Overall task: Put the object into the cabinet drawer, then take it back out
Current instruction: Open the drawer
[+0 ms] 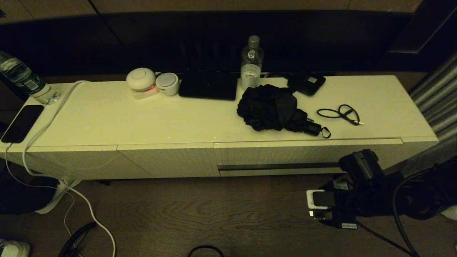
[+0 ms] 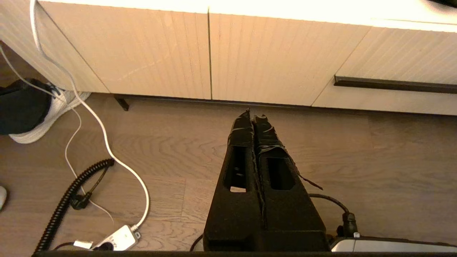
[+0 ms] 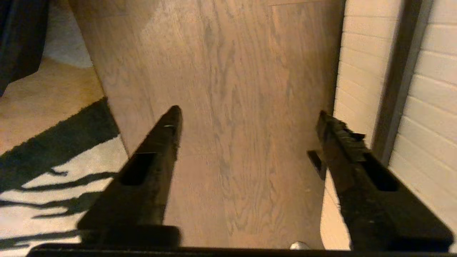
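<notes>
Hanging low in front of the cabinet, the right end effector (image 3: 248, 112) has its fingers spread wide and holds nothing. It sits just beside the right end of the drawer handle (image 1: 278, 166), the dark strip that runs lengthwise along the ribbed white front of the cabinet drawer (image 1: 307, 155). In the right wrist view that strip (image 3: 400, 78) passes close by one finger (image 3: 337, 134), not yet between the two.

The drawer looks closed. The umbrella (image 1: 273, 107) lies above it on the tabletop (image 1: 107, 117), its short handle and wrist loop pointing toward the front edge, near a thin cable loop (image 1: 339, 114). The right arm is clearly the nearer to both drawer and umbrella.

The left end effector (image 2: 252, 116) is pressed together and empty, parked low over the floor and facing the plain panels left of the handle; it does not show in the head view.

From the head, the right arm's own bulk hides its fingertips and the handle's right end, so actual contact cannot be judged.
</notes>
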